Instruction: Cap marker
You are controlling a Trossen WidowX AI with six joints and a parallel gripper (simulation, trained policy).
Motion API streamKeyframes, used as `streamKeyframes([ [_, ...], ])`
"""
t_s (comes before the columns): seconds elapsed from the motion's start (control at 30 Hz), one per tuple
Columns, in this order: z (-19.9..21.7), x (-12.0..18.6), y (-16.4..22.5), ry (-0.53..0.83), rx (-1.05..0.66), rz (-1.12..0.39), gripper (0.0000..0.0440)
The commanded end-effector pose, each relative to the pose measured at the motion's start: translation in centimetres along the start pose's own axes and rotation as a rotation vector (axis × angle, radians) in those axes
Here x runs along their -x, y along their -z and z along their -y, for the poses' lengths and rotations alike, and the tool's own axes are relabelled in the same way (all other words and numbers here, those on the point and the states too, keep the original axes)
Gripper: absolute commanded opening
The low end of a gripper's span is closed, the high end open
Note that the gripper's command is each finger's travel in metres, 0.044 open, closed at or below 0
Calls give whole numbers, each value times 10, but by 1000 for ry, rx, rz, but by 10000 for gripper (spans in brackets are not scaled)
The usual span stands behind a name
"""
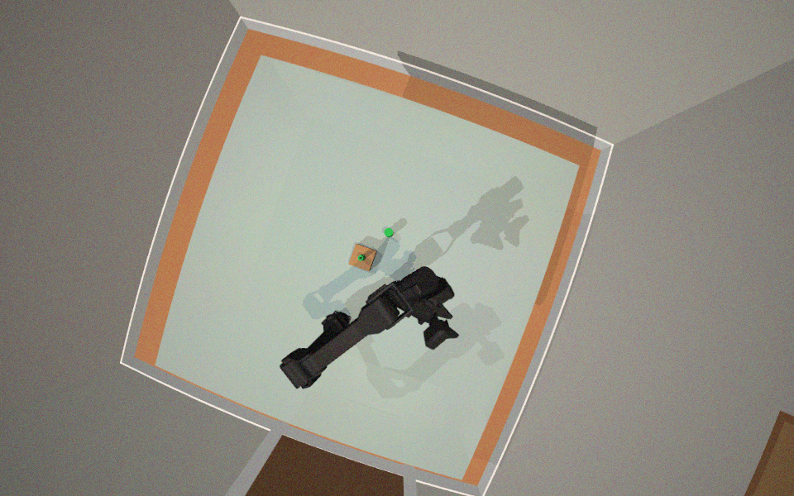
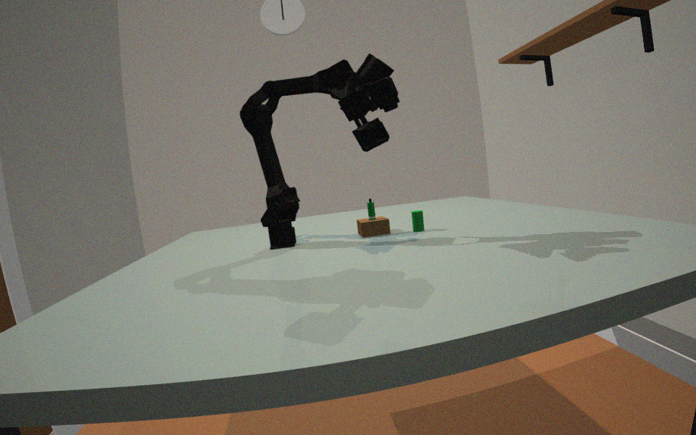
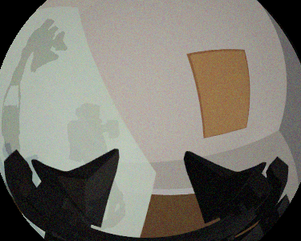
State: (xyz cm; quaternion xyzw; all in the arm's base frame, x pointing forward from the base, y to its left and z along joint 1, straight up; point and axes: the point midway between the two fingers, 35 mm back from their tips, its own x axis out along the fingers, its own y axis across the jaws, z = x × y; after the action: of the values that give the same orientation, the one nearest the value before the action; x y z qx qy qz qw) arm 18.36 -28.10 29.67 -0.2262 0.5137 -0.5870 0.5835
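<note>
The green marker (image 1: pixel 361 257) (image 2: pixel 370 209) stands upright in the wooden holder block (image 1: pixel 354 264) (image 2: pixel 373 228), its dark tip pointing up and bare. The green cap (image 1: pixel 388 231) (image 2: pixel 417 220) stands upright on the table, a short way from the block, on the side away from the arm's base. My gripper (image 3: pixel 152 155) (image 1: pixel 453 325) is open, with nothing between its fingers. It hangs high above the table, off to the side of the block and cap, and faces away from them. Neither marker, block nor cap shows in the wrist view.
The pale green table (image 1: pixel 264 154) (image 2: pixel 96 335) (image 3: pixel 98 88) carries long shadows of the arm. A wooden shelf (image 2: pixel 572 35) is on the wall in the exterior view. The wrist view also shows an orange-brown panel (image 3: pixel 226 92) and a darker brown one (image 3: pixel 168 214) beyond the table edge.
</note>
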Motion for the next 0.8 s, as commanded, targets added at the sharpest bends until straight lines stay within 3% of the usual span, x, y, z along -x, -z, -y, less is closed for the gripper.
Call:
streamKeyframes([
  [0.0,-8,1,-7,-29,0,7,318],
  [0.77,-63,11,-32,-201,4,12,318],
])
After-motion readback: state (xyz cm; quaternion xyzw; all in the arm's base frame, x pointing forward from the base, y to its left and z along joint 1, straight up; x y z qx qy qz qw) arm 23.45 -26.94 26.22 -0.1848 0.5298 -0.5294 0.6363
